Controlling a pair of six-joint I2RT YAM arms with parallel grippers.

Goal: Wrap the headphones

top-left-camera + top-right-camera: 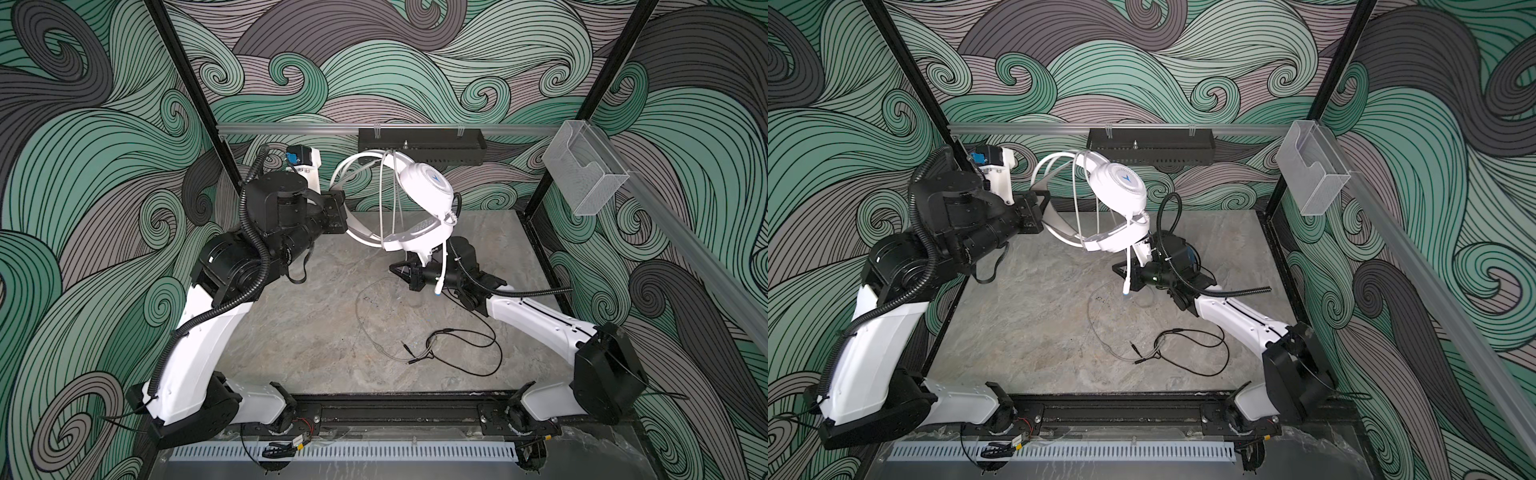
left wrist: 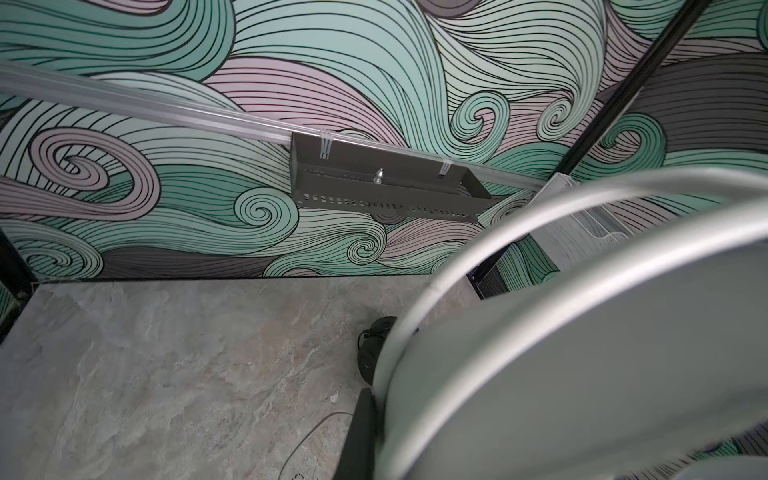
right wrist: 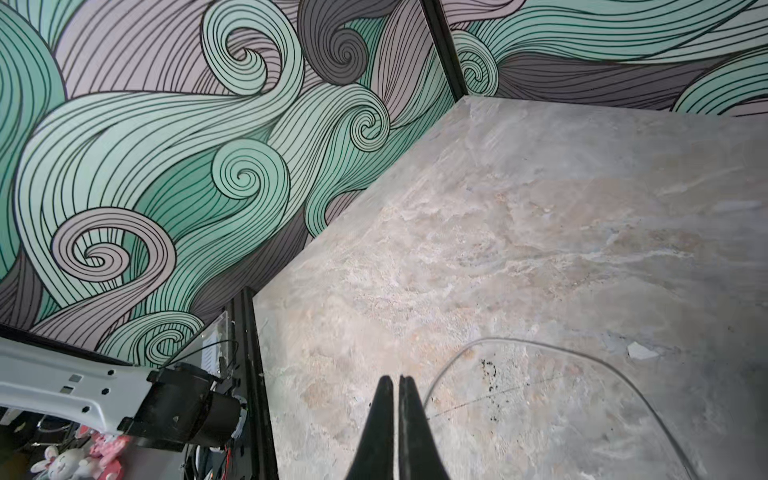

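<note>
The white headphones [image 1: 426, 187] [image 1: 1119, 185] hang in the air above the back of the table. My left gripper [image 1: 344, 214] [image 1: 1044, 212] is shut on their headband [image 2: 582, 353], which fills much of the left wrist view. Loops of pale cord cross the headband, and the white cord's end [image 1: 438, 289] [image 1: 1126, 289] dangles past my right gripper [image 1: 395, 269] [image 1: 1117, 268]. That gripper sits low under the ear cups, shut [image 3: 397, 380], with nothing visible between its fingers. A thin grey cord [image 3: 540, 343] on the table runs up beside one finger.
A black cord [image 1: 478, 345] [image 1: 1204, 345] with plugs lies looped on the marble table [image 1: 311, 324], running under my right arm. A black tray [image 1: 422, 145] hangs on the back rail. A grey-white wire mesh bin [image 1: 584, 178] hangs on the right rail.
</note>
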